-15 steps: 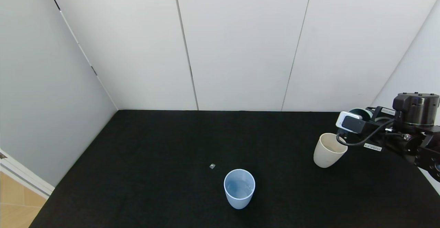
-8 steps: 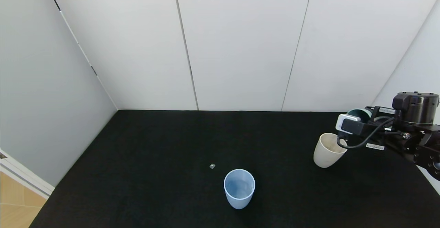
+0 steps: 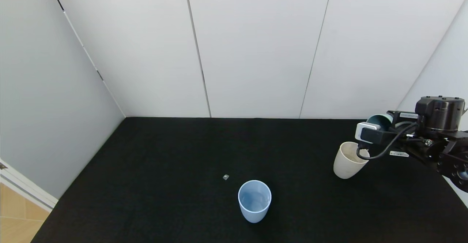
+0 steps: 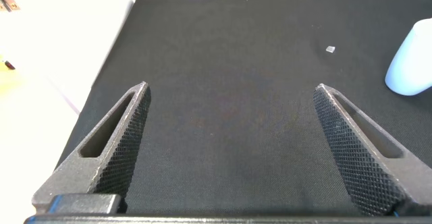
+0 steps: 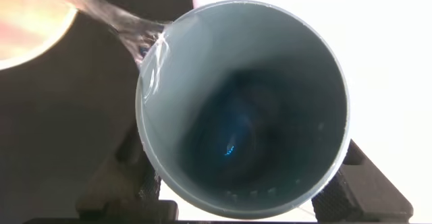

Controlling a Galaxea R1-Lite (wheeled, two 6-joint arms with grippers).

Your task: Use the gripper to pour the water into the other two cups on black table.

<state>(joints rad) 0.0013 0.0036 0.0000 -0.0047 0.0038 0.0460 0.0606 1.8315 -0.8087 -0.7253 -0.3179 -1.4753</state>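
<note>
The right hand (image 3: 380, 127) is closed around a teal cup (image 5: 243, 109), tipped over the cream cup (image 3: 349, 160) at the right side of the tabletop (image 3: 175, 151). In the right wrist view a clear stream of water (image 5: 118, 21) runs off the teal cup's lip into the cream cup.

The blue cup (image 3: 254, 200) stands upright near the front centre, well apart from the cream one, with a faint sheen inside that suggests water. A small pale speck (image 3: 225, 177) lies just beside it.

The left hand (image 4: 229, 150) hangs open over bare tabletop and holds nothing.

Assessment: the teal cup appears to be thin, smooth plastic, light and growing lighter as it drains. It is likely to be slippery when wet and to flex if squeezed hard. A moderate grip around mid-body, below the rim, seems soundest.
</note>
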